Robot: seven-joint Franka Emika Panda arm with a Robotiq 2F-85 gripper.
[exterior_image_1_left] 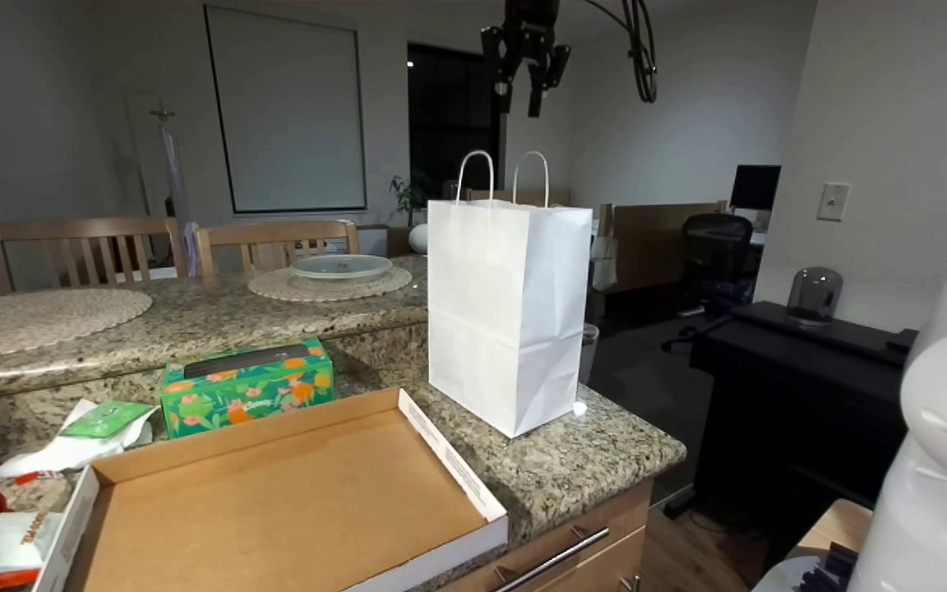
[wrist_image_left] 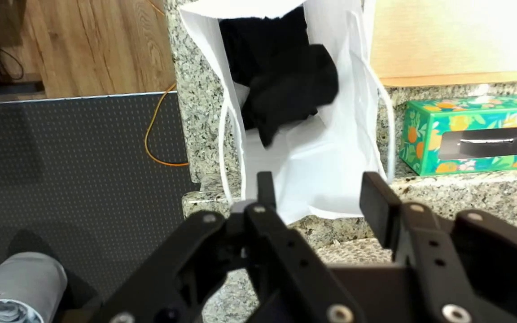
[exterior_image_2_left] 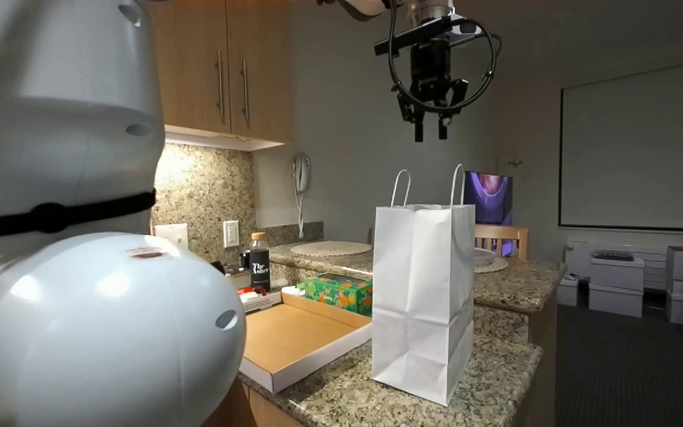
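Observation:
My gripper (wrist_image_left: 317, 193) hangs above a white paper bag (exterior_image_1_left: 478, 304), its jaws apart and nothing between the fingers. Both exterior views show a gap between the gripper (exterior_image_2_left: 430, 135) and the bag's two looped handles. The bag (exterior_image_2_left: 412, 296) stands upright on the stone counter. Seen from above in the wrist view, the bag's mouth is open. Inside it is a dark, soft-looking item (wrist_image_left: 294, 87), blurred at its edges, over more black material (wrist_image_left: 258, 38). It does not touch the fingers. The exterior views hide the bag's contents.
A shallow cardboard tray (exterior_image_1_left: 293, 501) lies beside the bag, with a green floral tissue box (exterior_image_1_left: 247, 386) behind it. Wrappers (exterior_image_1_left: 5, 543) lie at the tray's far side. A raised ledge (exterior_image_1_left: 210, 316) bears woven mats and a plate (exterior_image_1_left: 342, 265). The bag stands near the counter's end.

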